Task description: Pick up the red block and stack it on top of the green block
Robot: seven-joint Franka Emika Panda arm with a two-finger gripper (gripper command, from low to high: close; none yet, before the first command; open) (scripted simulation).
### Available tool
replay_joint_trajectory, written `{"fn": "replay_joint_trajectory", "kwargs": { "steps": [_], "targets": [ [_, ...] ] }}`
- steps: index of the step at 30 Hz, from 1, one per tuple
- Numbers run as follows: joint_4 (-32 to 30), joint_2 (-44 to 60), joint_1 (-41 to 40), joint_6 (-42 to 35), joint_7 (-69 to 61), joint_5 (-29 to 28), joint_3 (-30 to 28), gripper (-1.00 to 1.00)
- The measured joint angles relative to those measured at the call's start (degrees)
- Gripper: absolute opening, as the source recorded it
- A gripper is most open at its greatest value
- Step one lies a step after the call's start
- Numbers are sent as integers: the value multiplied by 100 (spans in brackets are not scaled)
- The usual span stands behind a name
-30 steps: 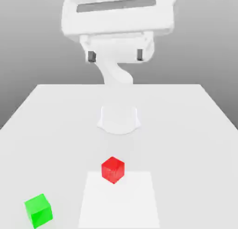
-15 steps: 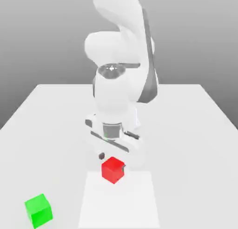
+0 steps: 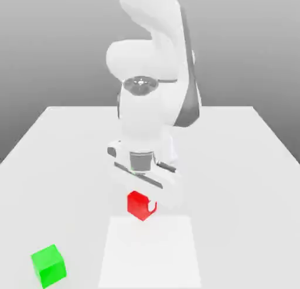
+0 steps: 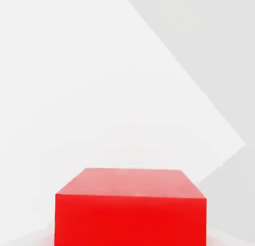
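White table (image 3: 246, 165): red block (image 3: 138, 204) sits between the tool (image 3: 142, 201) fingers.

A pale grey table (image 3: 246, 165) carries a lighter square patch (image 3: 149, 252) near its front edge and a green block (image 3: 48, 265) at the exterior view's left.

A white table (image 3: 246, 165) with a paler square patch (image 3: 170, 264) stands before a grey backdrop (image 3: 47, 41).

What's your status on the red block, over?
Gripper shut on red block, block lifted off table. Green block sits apart toward exterior view's left, top bare. Nothing between them.
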Motion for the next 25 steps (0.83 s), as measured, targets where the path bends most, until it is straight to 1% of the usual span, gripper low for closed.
{"fn": "replay_joint_trajectory", "kwargs": {
  "steps": [2,4,8,12,16,18,21,22,25],
  "targets": [
    [223,-27,18,-253,-401,152,-138,-100],
    [580,131,12,-460,-927,281,-342,-100],
    [1373,560,-294,-845,-1992,435,-625,-100],
    [2177,1002,-678,-1221,-2931,392,-772,-100],
    [2983,1421,-998,-1591,-3772,200,-942,-100],
    [3211,1712,-1092,-1518,-4021,176,-975,-100],
    [3302,2292,-1175,-1030,-4170,275,-911,-100],
    [3313,2428,-1192,-907,-4194,302,-893,100],
    [3313,2428,-1192,-907,-4194,302,-893,100]
  ]
}}
